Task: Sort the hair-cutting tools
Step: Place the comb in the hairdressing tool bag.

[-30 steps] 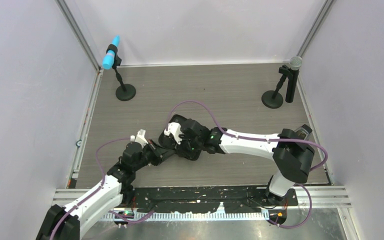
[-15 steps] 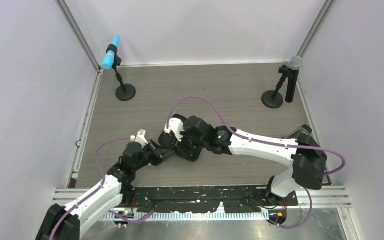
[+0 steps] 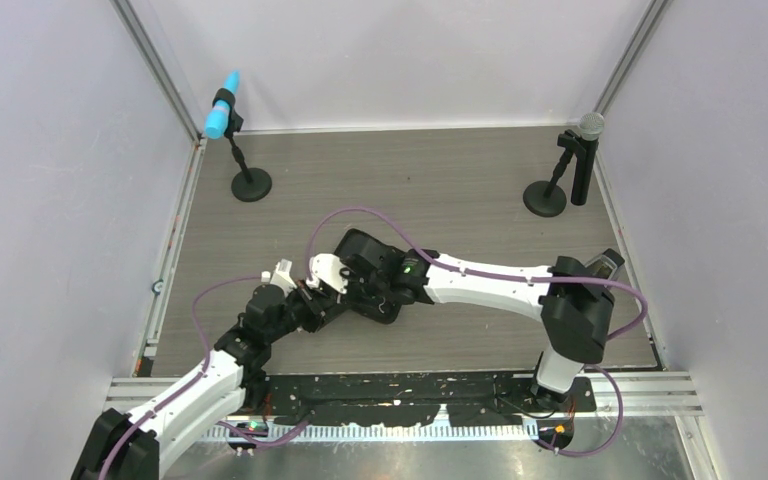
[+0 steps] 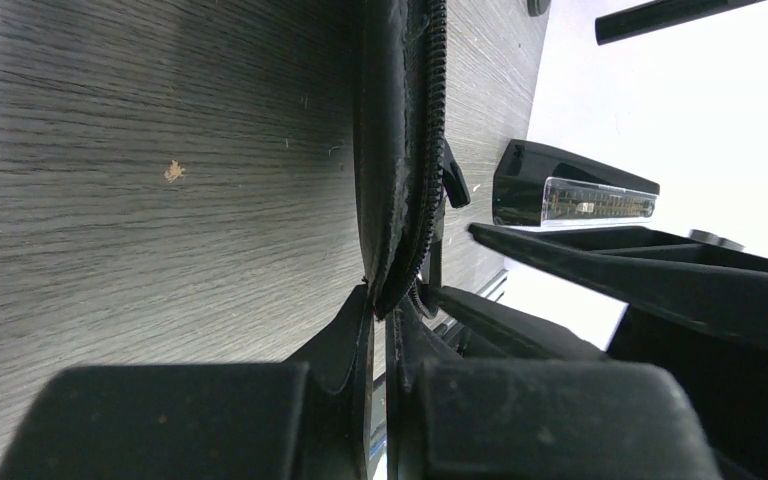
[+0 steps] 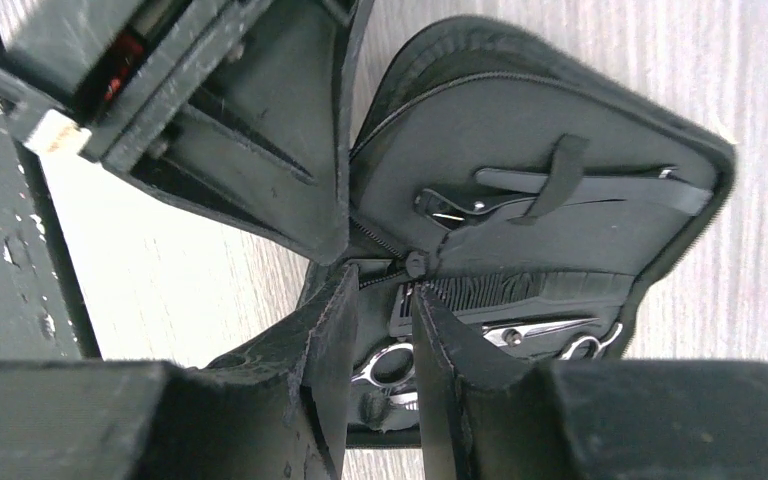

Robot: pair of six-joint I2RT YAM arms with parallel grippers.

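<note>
The black zip case (image 5: 560, 130) lies open on the wood table, mostly hidden under my right arm in the top view (image 3: 378, 306). Inside it I see black clips (image 5: 520, 182) under a strap, a black comb (image 5: 530, 288) and silver scissors (image 5: 545, 331) with a ring handle (image 5: 392, 365). My left gripper (image 4: 385, 312) (image 3: 306, 299) is shut on the case's zippered edge (image 4: 400, 150), holding that flap up. My right gripper (image 5: 384, 300) (image 3: 318, 286) hovers over the case's inside, jaws apart, with the zip pull (image 5: 416, 264) just beyond its tips and nothing between them.
A blue-tipped microphone (image 3: 224, 106) on a round base (image 3: 251, 185) stands at the back left. A grey-headed microphone (image 3: 584, 135) with its base (image 3: 545, 198) stands at the back right. Walls close in on three sides. Metal rails (image 3: 410, 385) run along the near edge.
My right wrist has shifted left, closer to the left gripper over the case. The left arm has stayed where it was, still gripping the case edge.
</note>
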